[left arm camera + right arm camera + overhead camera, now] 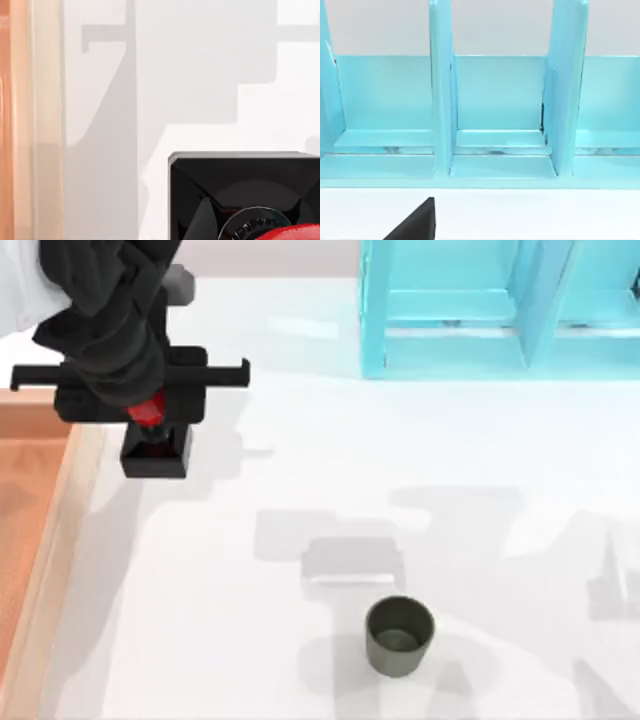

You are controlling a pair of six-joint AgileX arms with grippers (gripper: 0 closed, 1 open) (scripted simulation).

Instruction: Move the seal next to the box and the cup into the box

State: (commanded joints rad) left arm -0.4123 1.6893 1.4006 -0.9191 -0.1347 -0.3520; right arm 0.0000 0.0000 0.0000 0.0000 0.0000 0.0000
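Observation:
The seal (155,445), a black cube with a red knob, is held upright above the white table just right of the box's rim (62,530). My left gripper (135,380) holds it, its fingers closed on the knob. In the left wrist view the seal (240,195) sits close below the camera, a short gap from the box's wooden wall (47,125). The dark olive cup (400,636) stands upright near the table's front, right of centre, far from both grippers. A black part of my right gripper (415,225) shows facing the cabinet.
A light-blue cabinet frame (500,310) stands at the back right, its open compartments (495,110) facing the right wrist camera. Bare white table lies between the seal and the cup, crossed by arm shadows.

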